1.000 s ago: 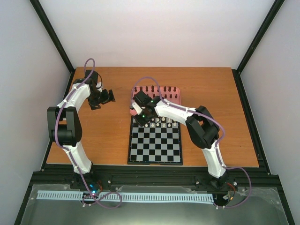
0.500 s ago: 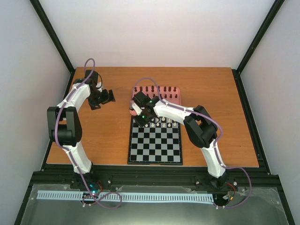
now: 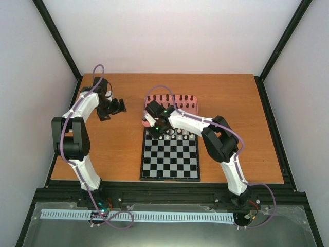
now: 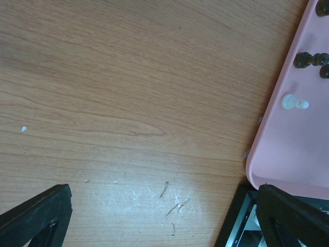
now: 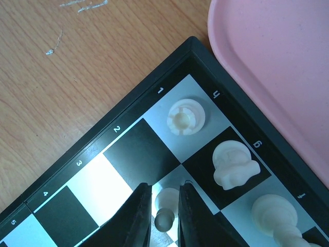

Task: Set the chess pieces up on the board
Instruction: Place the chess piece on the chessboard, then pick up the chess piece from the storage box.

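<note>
Two slim fingers (image 5: 143, 216) of the right end effector (image 5: 166, 188) stand almost together, one on each side of a white pawn (image 5: 164, 206) that sits on a pale square of the board (image 5: 128, 152). The gap is barely wider than the pawn. Whether the pads press it or stand just clear cannot be told. Just ahead of the fingertips, on the board's corner square, stands a white rook (image 5: 186, 117). Ahead and to the right, on a black square, is a white knight (image 5: 235, 164). Another white piece (image 5: 275, 213) stands to the right of the end effector, past the knight. Beyond the board's edge on that side lies the pink tray (image 5: 277, 62), close beside the black border.

The left end effector (image 4: 163, 193) hangs over the wooden surface (image 4: 128, 77), well to the left of the other. Its fingers are spread wide with nothing between them. Ahead and to its right, the tray's corner carries a lone cream pawn (image 4: 294, 103) and a few dark pieces (image 4: 310, 59).
</note>
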Controlling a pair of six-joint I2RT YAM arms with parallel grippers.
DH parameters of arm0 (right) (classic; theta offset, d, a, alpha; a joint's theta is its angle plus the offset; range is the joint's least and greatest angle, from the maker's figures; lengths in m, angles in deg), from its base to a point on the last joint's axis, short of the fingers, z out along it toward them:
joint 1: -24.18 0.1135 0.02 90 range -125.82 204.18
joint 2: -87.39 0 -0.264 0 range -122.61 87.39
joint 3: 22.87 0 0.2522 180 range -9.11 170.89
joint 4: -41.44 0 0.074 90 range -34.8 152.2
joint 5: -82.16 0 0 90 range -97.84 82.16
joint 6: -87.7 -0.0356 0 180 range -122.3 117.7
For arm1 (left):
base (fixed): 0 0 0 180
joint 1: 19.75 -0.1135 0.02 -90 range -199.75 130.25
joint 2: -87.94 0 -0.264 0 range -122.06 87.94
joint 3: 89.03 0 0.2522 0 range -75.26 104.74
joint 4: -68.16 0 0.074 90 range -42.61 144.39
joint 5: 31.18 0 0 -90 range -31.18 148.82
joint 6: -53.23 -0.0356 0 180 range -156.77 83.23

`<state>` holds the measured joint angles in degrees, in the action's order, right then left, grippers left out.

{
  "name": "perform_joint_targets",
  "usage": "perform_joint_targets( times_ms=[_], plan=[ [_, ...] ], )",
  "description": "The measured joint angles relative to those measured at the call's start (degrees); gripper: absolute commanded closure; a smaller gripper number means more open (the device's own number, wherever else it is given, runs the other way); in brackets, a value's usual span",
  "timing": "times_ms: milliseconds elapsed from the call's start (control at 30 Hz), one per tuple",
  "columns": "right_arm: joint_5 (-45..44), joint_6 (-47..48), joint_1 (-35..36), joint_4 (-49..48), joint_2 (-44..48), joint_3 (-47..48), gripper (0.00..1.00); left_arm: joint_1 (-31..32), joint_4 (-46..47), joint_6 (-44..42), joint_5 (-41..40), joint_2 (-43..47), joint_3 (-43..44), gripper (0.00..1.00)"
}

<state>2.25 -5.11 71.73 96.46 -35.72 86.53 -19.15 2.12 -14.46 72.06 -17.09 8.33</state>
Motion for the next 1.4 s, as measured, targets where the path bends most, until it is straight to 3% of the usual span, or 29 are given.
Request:
perform_joint_targets(
  times_ms=[567,633,767,867,1000,1200,1400],
  plan=[
    [-0.46,0.63,0.00,2.51,3.28,0.00,0.77,0.02,0.00,0.00,0.00,0.00,-0.17,0.00],
    [-0.48,0.85,0.00,3.08,4.96,0.00,0.73,0.00,0.00,0.00,0.02,0.00,-0.17,0.00],
    [-1.20,1.20,0.00,4.50,8.74,0.96,0.56,0.02,-0.02,0.00,0.02,0.00,-0.20,0.00],
    [-1.92,1.33,-0.44,5.57,8.85,5.18,0.51,0.00,-0.02,0.00,0.02,0.00,-0.17,0.00],
    [-1.33,0.42,-2.36,5.92,4.31,13.75,0.50,0.00,-0.02,0.00,0.04,0.00,-0.17,0.00],
    [-1.36,-1.14,-6.75,5.86,-10.45,29.11,0.51,0.02,-0.04,0.00,0.13,0.11,-0.20,0.00],
    [-0.13,-1.60,-8.31,5.73,-19.39,33.88,0.53,0.02,-0.02,0.02,0.33,0.31,-0.22,0.00]
  ],
)
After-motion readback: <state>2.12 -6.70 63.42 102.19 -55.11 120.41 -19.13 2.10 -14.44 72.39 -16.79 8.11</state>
